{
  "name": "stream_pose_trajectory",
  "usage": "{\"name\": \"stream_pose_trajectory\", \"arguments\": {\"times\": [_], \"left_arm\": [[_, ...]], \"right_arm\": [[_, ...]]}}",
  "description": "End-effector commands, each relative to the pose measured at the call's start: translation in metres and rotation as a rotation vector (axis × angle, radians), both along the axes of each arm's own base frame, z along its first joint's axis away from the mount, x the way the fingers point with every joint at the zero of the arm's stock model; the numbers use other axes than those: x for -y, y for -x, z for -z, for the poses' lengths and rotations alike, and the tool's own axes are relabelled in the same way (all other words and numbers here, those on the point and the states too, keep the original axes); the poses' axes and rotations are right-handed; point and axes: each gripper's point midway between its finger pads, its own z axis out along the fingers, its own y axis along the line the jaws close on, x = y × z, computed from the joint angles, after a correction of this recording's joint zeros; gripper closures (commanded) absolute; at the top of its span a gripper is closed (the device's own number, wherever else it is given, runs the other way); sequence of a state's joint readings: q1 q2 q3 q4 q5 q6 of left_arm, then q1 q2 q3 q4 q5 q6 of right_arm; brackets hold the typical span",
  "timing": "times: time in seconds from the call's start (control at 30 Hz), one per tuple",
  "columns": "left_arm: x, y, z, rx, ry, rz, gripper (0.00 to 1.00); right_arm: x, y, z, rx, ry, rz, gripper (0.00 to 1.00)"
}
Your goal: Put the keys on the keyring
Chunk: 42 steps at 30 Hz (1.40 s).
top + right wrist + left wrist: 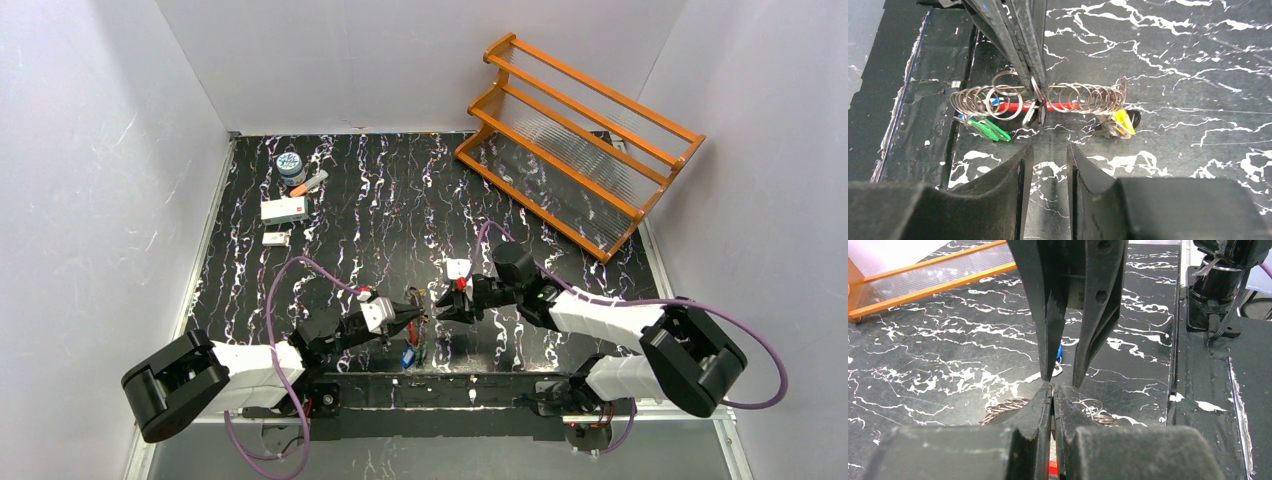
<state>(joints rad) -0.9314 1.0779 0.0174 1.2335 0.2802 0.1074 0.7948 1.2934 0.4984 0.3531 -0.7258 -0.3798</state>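
We see the keyring (1075, 96) held up by the left gripper over the black marbled bench (380, 200) near its near edge, between the two arms; in the right wrist view its wire shows as a row of silvery loops. The left fingers (1030, 70) are closed, pinched on the wire near the middle of that row; a small key (1031, 113) hangs just under their tips. The right fingers (1018, 172) stand apart with a clear gap and hold nothing; they point at the keyring from just beside it, without touching it. From above, the two sets of tips are close together over the ring.

On the ring we make out a green tag (991, 130) at one end and a yellow tag (1123, 121) at the other; a red piece (1063, 106) lies behind the loops, and there is a bit of blue (994, 101) near the green end. Another key (1107, 131) lies beside the yellow tag, next to something dark and round.

An orange rack (580, 140) stands at the far right of the bench; at the far left sit a jar (291, 166), a marker (311, 182) and two small boxes (284, 209).
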Motion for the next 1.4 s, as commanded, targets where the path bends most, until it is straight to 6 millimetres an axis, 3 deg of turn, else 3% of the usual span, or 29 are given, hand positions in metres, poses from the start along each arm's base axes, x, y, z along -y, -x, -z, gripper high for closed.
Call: {"name": "stream_pose_trajectory", "arguments": {"times": [0.0, 0.13, 0.4, 0.6, 0.73, 0.9, 1.1, 1.27, 1.37], "left_arm": [[-0.001, -0.002, -0.019, 0.046, 0.062, -0.017, 1.0], [-0.003, -0.005, -0.017, 0.043, 0.057, -0.034, 1.0], [-0.006, -0.021, -0.019, 0.038, 0.054, -0.119, 1.0], [0.001, -0.029, -0.024, 0.042, 0.031, -0.127, 1.0], [0.012, -0.031, -0.038, 0.047, 0.047, -0.104, 1.0], [0.029, -0.033, -0.048, 0.061, 0.047, -0.053, 1.0], [0.03, -0.035, -0.013, -0.027, -0.019, -0.066, 1.0], [0.011, -0.032, 0.019, -0.109, -0.063, -0.127, 1.0], [-0.005, -0.03, 0.027, -0.152, -0.047, -0.185, 1.0]], "right_arm": [[-0.001, -0.009, -0.02, 0.107, -0.071, 0.019, 0.6], [0.0, -0.016, -0.022, 0.113, -0.068, 0.063, 0.52], [0.007, -0.042, -0.045, 0.102, -0.153, 0.229, 0.02], [0.013, -0.063, -0.057, 0.056, -0.168, 0.364, 0.01], [0.026, -0.104, -0.066, -0.083, -0.171, 0.678, 0.01], [0.031, -0.118, -0.067, -0.156, -0.149, 0.774, 0.01], [0.051, -0.133, -0.074, -0.225, -0.207, 0.936, 0.01], [0.053, -0.131, -0.068, -0.252, -0.191, 0.935, 0.01], [0.051, -0.13, -0.065, -0.268, -0.179, 0.925, 0.01]]}}
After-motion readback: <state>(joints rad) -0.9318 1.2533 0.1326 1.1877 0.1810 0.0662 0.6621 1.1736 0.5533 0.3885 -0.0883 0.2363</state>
